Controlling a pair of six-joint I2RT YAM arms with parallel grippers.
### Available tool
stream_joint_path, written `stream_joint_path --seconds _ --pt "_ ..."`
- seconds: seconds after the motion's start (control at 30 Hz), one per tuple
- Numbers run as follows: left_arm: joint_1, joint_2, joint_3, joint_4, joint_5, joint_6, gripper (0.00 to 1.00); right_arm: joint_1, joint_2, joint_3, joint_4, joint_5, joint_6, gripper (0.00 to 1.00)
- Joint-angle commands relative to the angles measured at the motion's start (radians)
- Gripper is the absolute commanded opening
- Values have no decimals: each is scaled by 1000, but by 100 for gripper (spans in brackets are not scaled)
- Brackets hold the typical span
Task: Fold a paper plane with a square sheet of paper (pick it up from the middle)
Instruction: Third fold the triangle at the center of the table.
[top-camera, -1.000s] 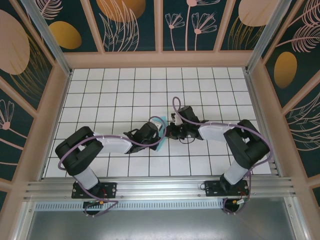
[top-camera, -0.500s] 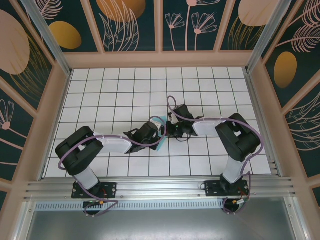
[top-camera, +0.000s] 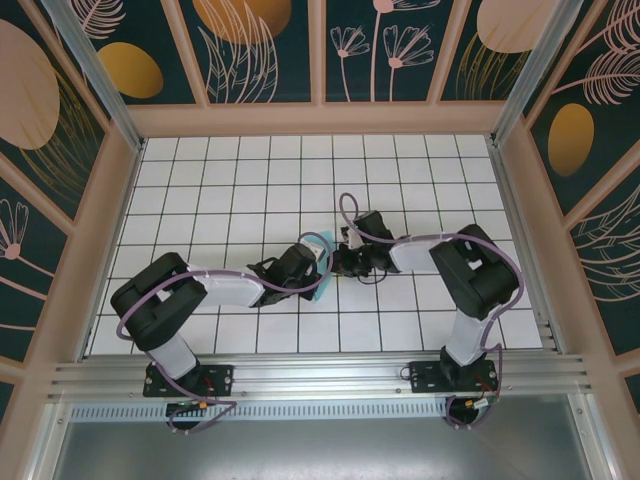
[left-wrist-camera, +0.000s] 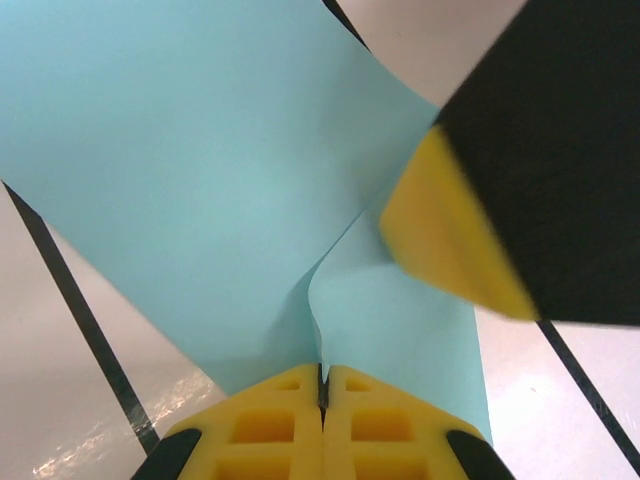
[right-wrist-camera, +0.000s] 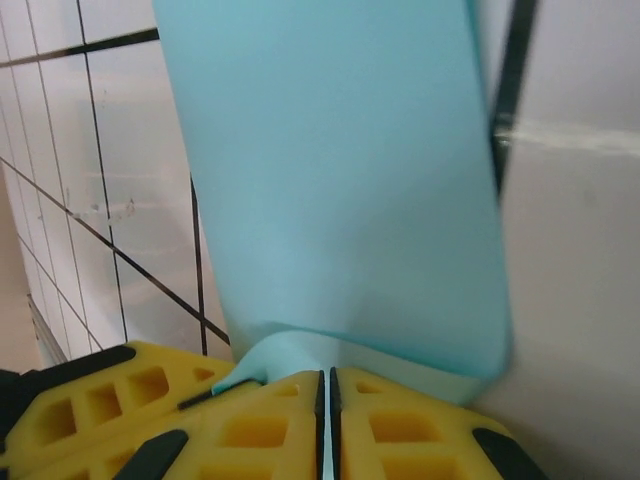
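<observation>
The square sheet of paper (top-camera: 323, 240) is a narrow folded turquoise strip, lying on the tiles between both arms in the middle of the floor. My left gripper (top-camera: 317, 260) is shut on its left edge. In the left wrist view the sheet (left-wrist-camera: 200, 170) rises in a crease out of the closed yellow fingertips (left-wrist-camera: 322, 385). My right gripper (top-camera: 338, 262) meets it from the right, and one of its yellow pads (left-wrist-camera: 450, 240) rests against the sheet. In the right wrist view the paper (right-wrist-camera: 340, 180) curls down into the slightly open right gripper (right-wrist-camera: 326, 385), a thin blue edge between the jaws.
The white tiled floor (top-camera: 230, 190) lies inside a walled enclosure with patterned panels (top-camera: 90, 190). An aluminium rail (top-camera: 320, 375) runs along the near edge above both arm bases. The two forearms lie low across the near half of the floor.
The right arm's elbow has swung in towards the middle and its forearm has shortened in view. Both grippers stay at the paper; the left arm has not moved.
</observation>
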Motion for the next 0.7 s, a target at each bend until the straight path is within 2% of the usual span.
stream_joint_path --seconds 0.0,0.17,0.47,0.67 --pt "4 26 1 -59 19 17 0 -30 -64 -16 38 -28 -18 15" --pt "4 27 1 -56 23 12 0 -30 -25 -9 61 -73 -15 15" --pt "5 26 2 -60 24 17 0 -29 79 -7 29 10 -14 13" --pt "4 27 -4 -54 24 10 0 -30 -15 7 -19 14 -17 13"
